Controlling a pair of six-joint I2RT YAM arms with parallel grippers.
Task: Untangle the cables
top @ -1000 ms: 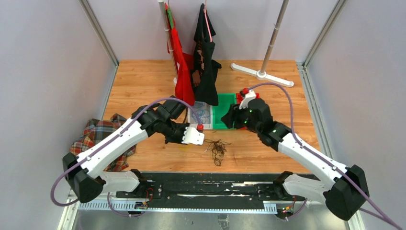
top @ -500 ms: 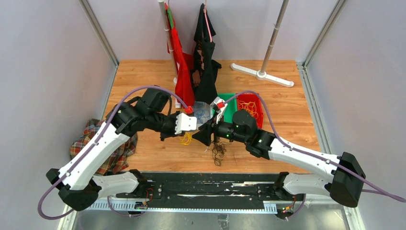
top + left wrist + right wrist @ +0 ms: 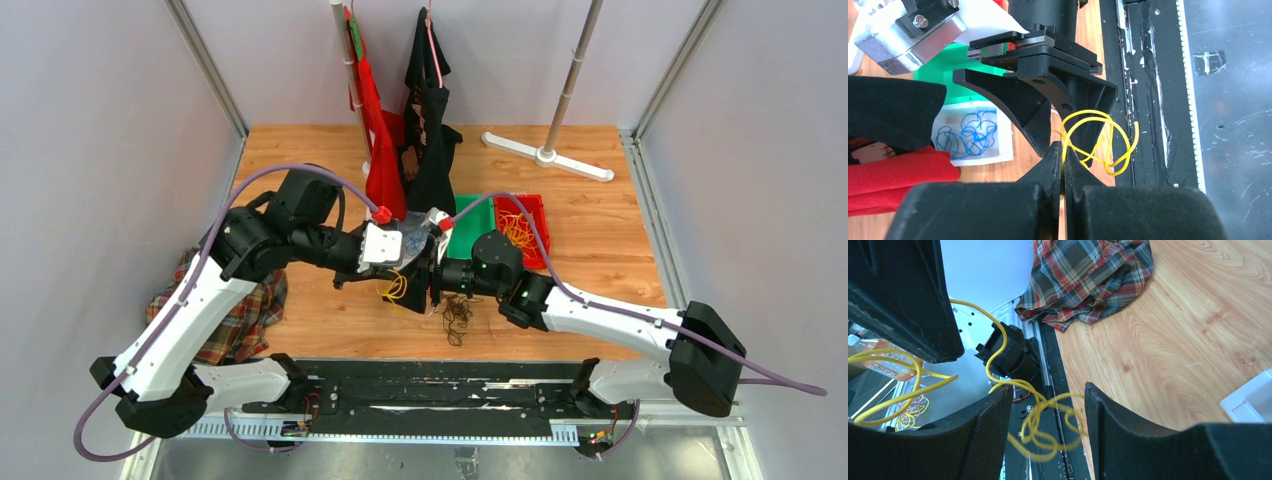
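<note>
Main risk as we judged it: the right gripper (image 3: 1048, 392) had its jaws spread w/ the yellow cable (image 3: 1109, 142) looping betw. and just under them. If it closed there it could grab several strands at once, and a pull would then cinch the loops tighter, not open them. The left gripper (image 3: 1063, 155) had its jaws pressed together on a single thin strand right at the tips, so a hard tug from the other side could slip the wire out. It would prob. drop toward the dark cable (image 3: 456, 314) lying on the table (image 3: 600, 270) just below, i.e. a fresh tangle. The two grippers were nearly tip to tip, so finger contact was also poss.

Pose: left arm reached in over mid-table, fingers aimed at the right arm. Right arm stretched across to its left, gripper facing the left one. The yellow loops hung in the air betw. them, and the blue cable (image 3: 968, 135) sat apart in its tray (image 3: 1005, 145)
</note>
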